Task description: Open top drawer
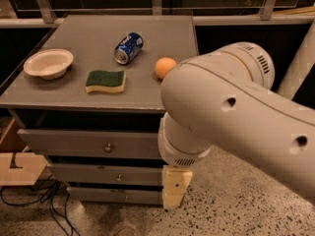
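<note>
Where things stand: top drawer (74, 144) looks shut, below a dark gap under the cabinet top (98, 33); knob (108, 147) untouched.
Gripper (174, 188): low, at right end of the lower drawer fronts (88, 173), away from knob; width cannot be told.
Left: reach knob, grasp, pull.

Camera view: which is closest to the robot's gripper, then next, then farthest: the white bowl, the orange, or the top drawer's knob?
1. The top drawer's knob, a little up and left of the gripper, which hangs low at the right front of the cabinet.
2. The orange, on the cabinet's top, right side.
3. The white bowl, at the top's far left.
</note>
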`<state>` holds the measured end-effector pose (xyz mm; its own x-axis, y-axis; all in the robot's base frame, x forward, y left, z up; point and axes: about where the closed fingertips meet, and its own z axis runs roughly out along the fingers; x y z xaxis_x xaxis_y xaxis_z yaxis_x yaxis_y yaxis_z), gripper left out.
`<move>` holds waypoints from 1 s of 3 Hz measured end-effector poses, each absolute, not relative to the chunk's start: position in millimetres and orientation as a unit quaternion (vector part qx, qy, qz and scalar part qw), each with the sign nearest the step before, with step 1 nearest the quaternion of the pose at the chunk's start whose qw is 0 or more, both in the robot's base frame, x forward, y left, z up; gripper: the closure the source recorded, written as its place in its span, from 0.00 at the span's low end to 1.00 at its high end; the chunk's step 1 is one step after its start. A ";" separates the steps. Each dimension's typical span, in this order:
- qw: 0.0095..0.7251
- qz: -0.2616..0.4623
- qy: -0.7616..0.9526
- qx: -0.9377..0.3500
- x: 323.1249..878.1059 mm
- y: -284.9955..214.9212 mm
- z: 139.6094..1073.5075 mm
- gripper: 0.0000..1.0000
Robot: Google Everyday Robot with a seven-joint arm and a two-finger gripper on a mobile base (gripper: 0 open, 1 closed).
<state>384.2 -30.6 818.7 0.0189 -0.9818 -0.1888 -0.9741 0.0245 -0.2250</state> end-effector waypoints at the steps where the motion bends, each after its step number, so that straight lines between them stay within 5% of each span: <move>1: 0.153 -0.020 0.704 -0.693 388.8 -15.2 805.3 0.00; 3: 0.148 -0.011 0.712 -0.686 398.7 8.0 761.2 0.00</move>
